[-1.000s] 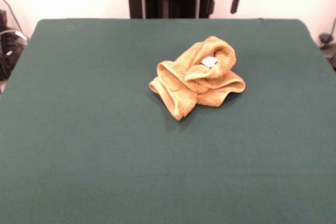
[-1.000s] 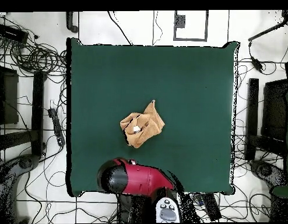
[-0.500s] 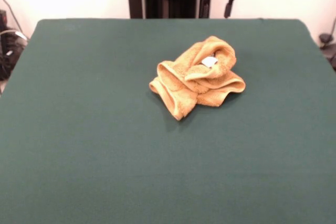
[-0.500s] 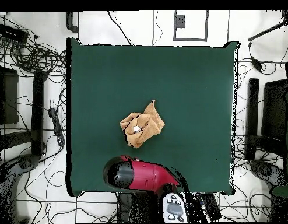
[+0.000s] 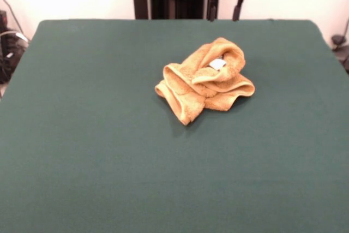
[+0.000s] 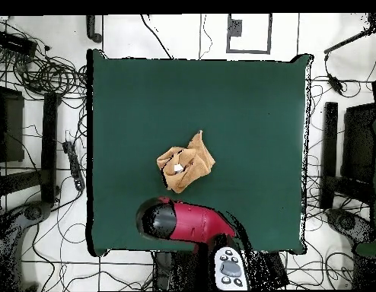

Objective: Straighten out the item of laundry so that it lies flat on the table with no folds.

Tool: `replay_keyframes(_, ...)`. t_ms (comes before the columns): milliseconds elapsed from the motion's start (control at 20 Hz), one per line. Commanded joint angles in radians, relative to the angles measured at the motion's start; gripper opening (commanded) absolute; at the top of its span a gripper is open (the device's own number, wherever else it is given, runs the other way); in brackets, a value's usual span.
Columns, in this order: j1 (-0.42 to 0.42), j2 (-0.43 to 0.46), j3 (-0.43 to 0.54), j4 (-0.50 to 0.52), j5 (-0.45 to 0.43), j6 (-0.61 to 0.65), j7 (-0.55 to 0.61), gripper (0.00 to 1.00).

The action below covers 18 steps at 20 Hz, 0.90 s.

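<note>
Overhead view: crumpled towel (image 6: 186,168) mid-table (image 6: 252,106), wide margins; fingers (image 5: 224,9) parted, grasping nothing.

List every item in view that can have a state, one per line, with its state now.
towel: crumpled in a bunched heap with folds, white tag facing up, not flat.
table: towel lying near its middle.
gripper: raised at the table's far edge, clear of the towel, holding nothing; two fingers hang apart.

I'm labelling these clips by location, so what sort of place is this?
Probably a robotics lab or test cell: a green-covered table holding only a crumpled towel, a red robot arm at its edge, and cables strewn over the tiled floor.
</note>
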Motion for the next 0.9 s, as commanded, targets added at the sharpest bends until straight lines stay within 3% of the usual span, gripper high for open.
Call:
replay_keyframes(50,0.005,0.035,0.041,-0.080,0.012,0.120,0.139,1.00)
replay_keyframes(900,-0.002,0.117,0.025,-0.204,0.002,0.150,0.136,1.00)
